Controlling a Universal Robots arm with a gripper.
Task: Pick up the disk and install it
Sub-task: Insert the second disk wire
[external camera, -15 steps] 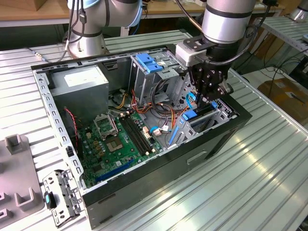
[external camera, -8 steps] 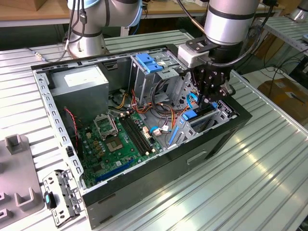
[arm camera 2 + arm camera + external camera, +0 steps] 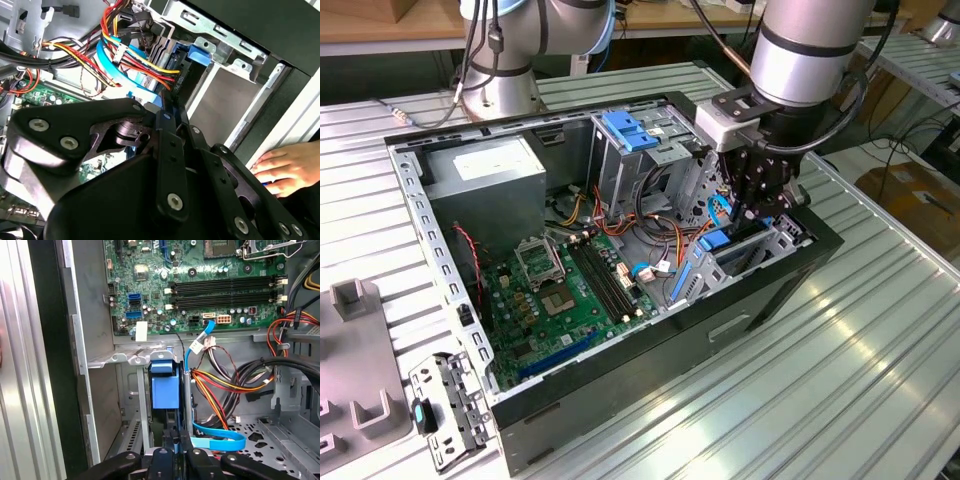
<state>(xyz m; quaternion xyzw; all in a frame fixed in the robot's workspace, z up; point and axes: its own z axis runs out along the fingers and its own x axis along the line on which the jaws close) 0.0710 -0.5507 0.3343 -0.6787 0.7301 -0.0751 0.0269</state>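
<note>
At centre right of the exterior view, the end effector grips the disk, upright in its bay, cables crowding beside it.

My end effector: matt black metal links, bright screw heads. Arm shell: smooth, satin silver. Disk: bright blue plastic carrier, slightly glossy. Drive cage: dull grey sheet metal, punched. Computer case: black, semi-gloss outside; bare grey metal inside. Motherboard: green, lacquered sheen. Flat cable: glossy blue plastic. Desk: ribbed aluminium, brushed, reflective.
</note>
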